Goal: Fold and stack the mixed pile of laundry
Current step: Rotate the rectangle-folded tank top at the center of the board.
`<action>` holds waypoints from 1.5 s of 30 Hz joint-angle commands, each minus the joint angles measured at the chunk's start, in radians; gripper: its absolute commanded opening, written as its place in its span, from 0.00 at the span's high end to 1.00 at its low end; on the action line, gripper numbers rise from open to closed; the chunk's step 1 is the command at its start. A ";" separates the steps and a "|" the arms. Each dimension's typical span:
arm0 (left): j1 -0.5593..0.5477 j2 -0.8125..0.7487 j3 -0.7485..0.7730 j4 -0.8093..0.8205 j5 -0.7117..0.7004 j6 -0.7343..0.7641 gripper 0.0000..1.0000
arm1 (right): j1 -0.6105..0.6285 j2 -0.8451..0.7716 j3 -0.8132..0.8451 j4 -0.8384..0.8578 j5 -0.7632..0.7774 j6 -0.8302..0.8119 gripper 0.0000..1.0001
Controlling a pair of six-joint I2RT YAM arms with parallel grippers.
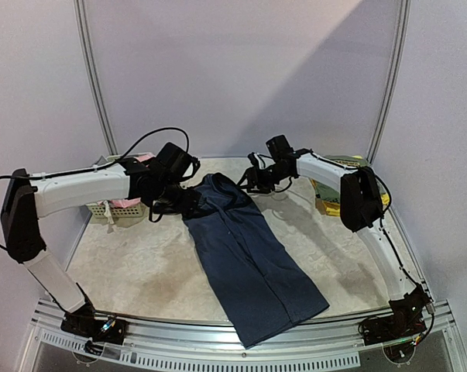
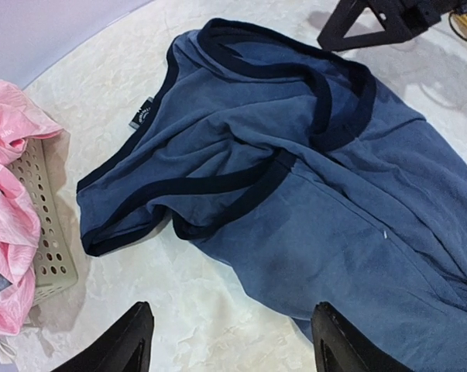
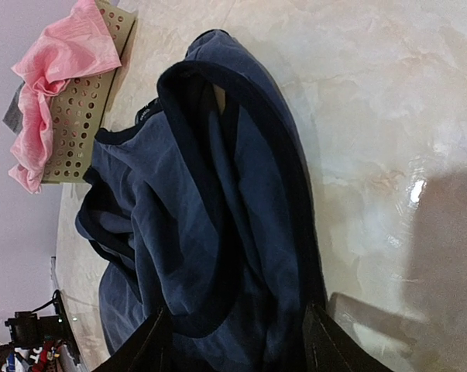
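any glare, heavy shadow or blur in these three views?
Right wrist: bright glare spot on the table, broad dark shadow at lower right, navy dress folds nearly black. Left wrist: even light, sharp, dress trim clear. Top external: softer, right arm casts a shadow on the table, back wall darker at upper right.

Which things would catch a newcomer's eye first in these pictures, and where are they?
A long navy sleeveless dress lies spread diagonally across the table. The left pincer and the right pincer hang open at its neckline end. Crumpled pink cloth drapes over a perforated basket at far left.
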State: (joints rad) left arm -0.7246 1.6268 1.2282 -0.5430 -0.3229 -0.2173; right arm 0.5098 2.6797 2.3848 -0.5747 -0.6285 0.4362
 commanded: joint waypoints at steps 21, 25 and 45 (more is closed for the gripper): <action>-0.065 -0.025 -0.009 -0.044 -0.073 -0.027 0.30 | -0.041 -0.080 -0.161 0.058 0.010 0.008 0.42; -0.065 -0.012 -0.003 -0.040 -0.072 -0.021 0.30 | -0.041 -0.050 -0.135 0.060 -0.017 0.019 0.43; -0.051 0.013 -0.020 -0.072 -0.107 -0.053 0.31 | 0.002 0.033 -0.079 0.060 -0.112 0.072 0.70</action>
State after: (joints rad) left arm -0.7761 1.6279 1.2274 -0.5915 -0.4072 -0.2516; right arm 0.5076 2.6816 2.2795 -0.5156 -0.7406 0.4980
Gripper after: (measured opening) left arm 0.689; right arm 0.331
